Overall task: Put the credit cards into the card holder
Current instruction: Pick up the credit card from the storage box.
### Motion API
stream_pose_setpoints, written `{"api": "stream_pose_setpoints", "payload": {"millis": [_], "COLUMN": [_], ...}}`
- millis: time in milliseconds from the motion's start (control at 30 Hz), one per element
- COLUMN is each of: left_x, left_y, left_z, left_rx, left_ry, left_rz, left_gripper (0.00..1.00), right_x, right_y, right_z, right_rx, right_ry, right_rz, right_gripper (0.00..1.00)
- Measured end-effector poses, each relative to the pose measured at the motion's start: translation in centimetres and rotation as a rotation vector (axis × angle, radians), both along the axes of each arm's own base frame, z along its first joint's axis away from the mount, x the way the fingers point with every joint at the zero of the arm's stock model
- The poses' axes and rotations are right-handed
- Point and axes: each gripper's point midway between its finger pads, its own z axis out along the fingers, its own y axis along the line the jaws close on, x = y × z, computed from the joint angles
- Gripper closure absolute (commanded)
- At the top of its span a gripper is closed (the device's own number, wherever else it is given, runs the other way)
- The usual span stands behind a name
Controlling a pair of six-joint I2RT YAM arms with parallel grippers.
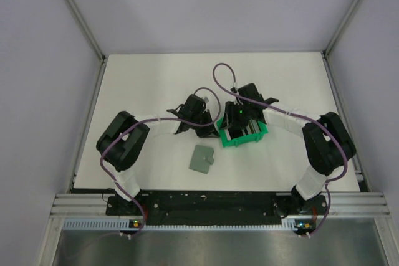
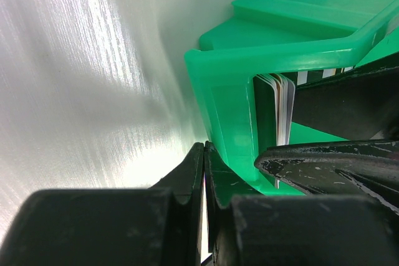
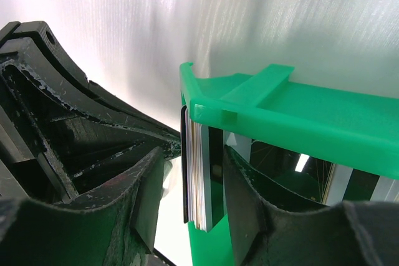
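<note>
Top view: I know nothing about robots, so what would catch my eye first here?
The bright green bin at mid-table, with both black arms bent in towards it. The right wrist view shows the right gripper straddling a stack of credit cards standing on edge in the bin's corner, while the left gripper, shut, is just outside the bin. Nearer the arms' bases, a grey-green card holder lies alone on the white table.
</note>
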Motion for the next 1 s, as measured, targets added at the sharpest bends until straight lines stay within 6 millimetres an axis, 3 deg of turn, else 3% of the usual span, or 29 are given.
{"api": "stream_pose_setpoints", "payload": {"millis": [667,1000], "left_x": [0.0,0.0], "left_y": [0.0,0.0], "left_z": [0.0,0.0], "left_rx": [0.000,0.000], "left_ry": [0.000,0.000], "left_rz": [0.000,0.000], "left_gripper": [0.96,0.96], "right_x": [0.2,0.5], "right_y": [-0.1,-0.5], "right_z": [0.7,1.0], "right_rx": [0.012,0.020], "right_ry": [-0.014,-0.018], "right_rz": [-0.004,-0.014], "right_gripper": [0.66,0.85]}}
